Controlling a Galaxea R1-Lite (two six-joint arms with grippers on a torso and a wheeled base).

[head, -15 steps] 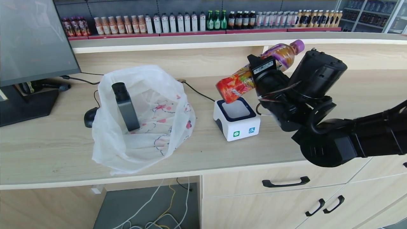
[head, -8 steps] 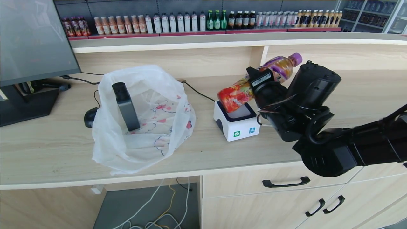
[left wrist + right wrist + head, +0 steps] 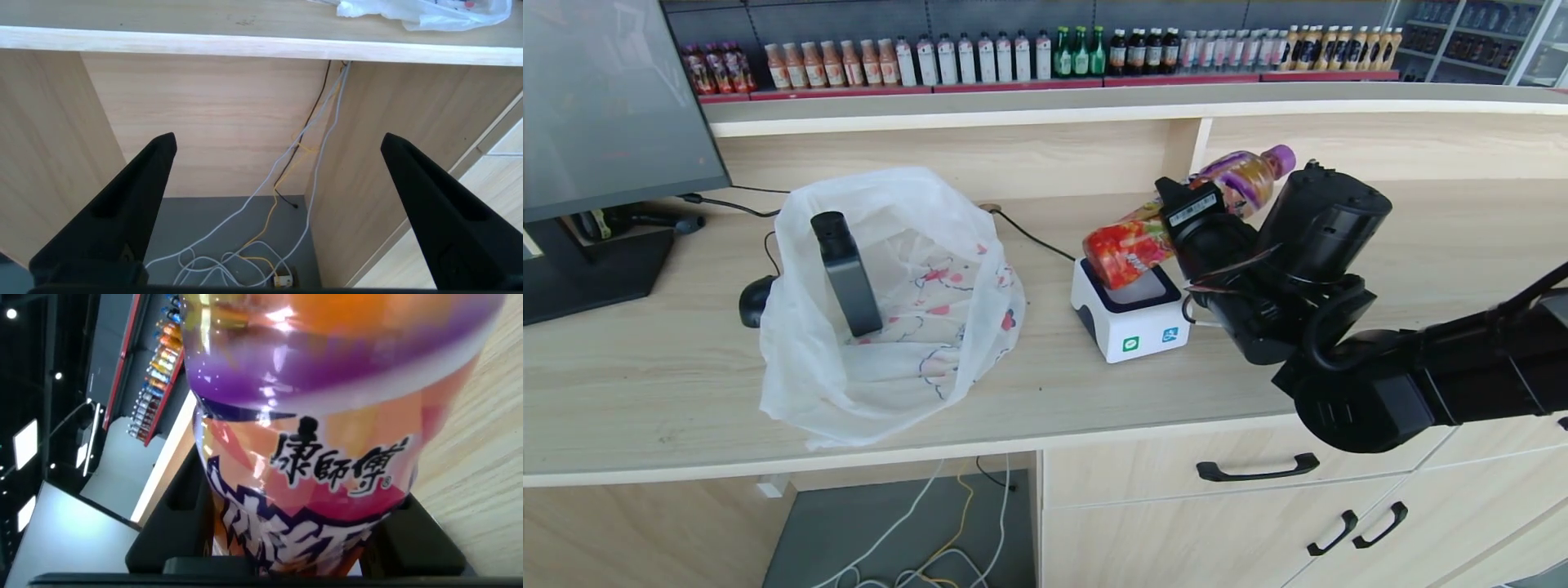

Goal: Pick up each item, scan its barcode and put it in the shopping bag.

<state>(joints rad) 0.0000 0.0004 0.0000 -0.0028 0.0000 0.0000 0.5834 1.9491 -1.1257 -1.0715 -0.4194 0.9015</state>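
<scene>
Care over label angle seemed key: fingers (image 3: pixel 1194 178) of the right gripper (image 3: pixel 1181 214) clenched the orange-and-purple plastic bottle (image 3: pixel 1123 249), tilted base-down just over the white box scanner (image 3: pixel 1131 322) midway between the front and back edges of the desk (image 3: pixel 645 367), barcode needing to face its glass.

The drink bottle (image 3: pixel 1129 247), with a bright orange-and-red wrap and a purple cap, is held tilted in the right gripper (image 3: pixel 1188 211), its base low over the dark window of the white scanner (image 3: pixel 1137 328), perhaps just touching it. Near the scanner, the translucent white shopping bag (image 3: pixel 800 367), printed with red shapes, stands open, with a dark flat-sided container (image 3: pixel 846 278) upright inside, leaning slightly.
</scene>
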